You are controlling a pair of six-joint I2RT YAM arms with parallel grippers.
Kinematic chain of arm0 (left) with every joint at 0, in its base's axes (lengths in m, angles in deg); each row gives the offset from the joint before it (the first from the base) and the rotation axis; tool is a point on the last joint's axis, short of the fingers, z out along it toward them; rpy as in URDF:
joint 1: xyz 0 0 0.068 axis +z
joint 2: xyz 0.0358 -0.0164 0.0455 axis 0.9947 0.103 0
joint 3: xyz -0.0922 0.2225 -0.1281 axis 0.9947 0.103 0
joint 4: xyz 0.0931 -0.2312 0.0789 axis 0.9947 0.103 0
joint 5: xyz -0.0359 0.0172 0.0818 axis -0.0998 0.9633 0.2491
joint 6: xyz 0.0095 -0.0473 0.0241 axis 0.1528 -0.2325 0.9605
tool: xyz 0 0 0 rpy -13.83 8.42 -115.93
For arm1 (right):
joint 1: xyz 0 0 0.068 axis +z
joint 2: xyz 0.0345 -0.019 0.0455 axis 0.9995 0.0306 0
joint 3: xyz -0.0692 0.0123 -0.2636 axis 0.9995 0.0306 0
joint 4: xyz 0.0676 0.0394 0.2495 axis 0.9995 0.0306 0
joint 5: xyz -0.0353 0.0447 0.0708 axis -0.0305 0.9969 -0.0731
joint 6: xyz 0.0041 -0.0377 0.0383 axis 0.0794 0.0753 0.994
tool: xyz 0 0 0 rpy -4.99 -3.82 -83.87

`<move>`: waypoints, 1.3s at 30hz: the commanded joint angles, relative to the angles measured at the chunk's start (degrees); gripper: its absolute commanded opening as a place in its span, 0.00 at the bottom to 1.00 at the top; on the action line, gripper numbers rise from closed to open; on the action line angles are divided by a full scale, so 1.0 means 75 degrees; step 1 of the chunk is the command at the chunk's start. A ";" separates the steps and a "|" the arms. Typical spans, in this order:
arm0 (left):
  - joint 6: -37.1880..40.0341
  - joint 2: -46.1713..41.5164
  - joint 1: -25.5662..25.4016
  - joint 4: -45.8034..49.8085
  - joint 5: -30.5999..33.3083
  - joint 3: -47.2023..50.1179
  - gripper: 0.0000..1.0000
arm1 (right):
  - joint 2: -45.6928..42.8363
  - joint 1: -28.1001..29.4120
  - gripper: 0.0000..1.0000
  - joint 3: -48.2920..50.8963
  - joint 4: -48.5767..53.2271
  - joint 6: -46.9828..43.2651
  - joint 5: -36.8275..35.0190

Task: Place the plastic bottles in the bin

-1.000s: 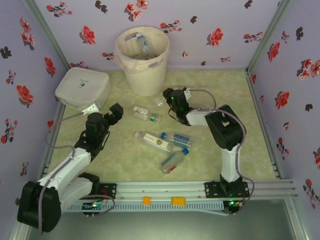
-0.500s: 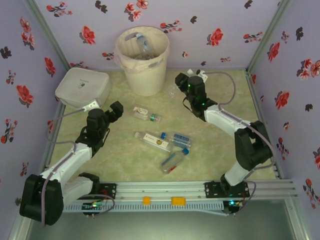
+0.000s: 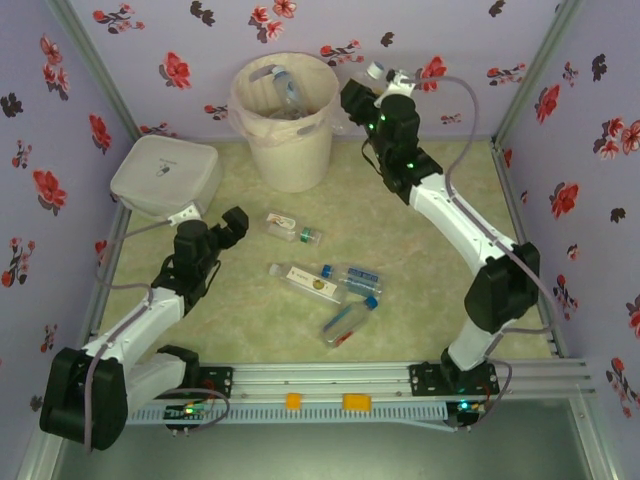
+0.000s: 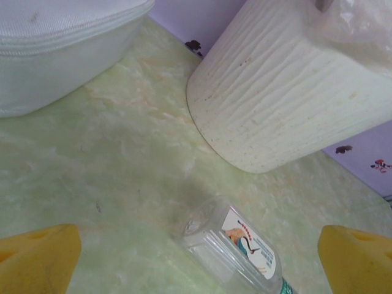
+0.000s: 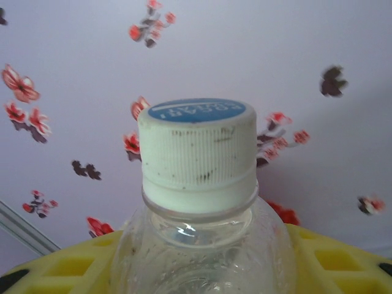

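The right tool grips a clear bottle with a ribbed white cap topped in blue, held up apparently just beside the cream bin. The left tool gapes wide near four clear bottles lying on the worktop.

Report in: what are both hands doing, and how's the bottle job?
Right hand shut on clear bottle, raised beside the bin. Left hand open, empty, low over table. Four bottles lying on table; nothing blocking bin.
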 commanded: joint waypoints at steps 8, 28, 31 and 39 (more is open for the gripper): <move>-0.0078 0.0143 0.0056 0.0034 -0.0582 0.0111 1.00 | 0.2315 0.0154 0.36 -0.3340 0.1131 -0.0913 0.0289; -0.0129 0.0318 0.0058 0.0105 -0.0802 -0.0002 1.00 | 0.4300 0.0235 0.59 -0.5559 0.2234 -0.0382 0.0821; -0.0136 0.0360 0.0057 0.0142 -0.0895 -0.0053 1.00 | 0.4456 0.0236 0.85 -0.5985 0.2416 -0.0449 0.0714; -0.0127 0.0439 0.0051 0.0421 -0.0931 -0.0193 1.00 | 0.4032 0.0226 1.00 -0.6395 0.2923 -0.1332 0.0458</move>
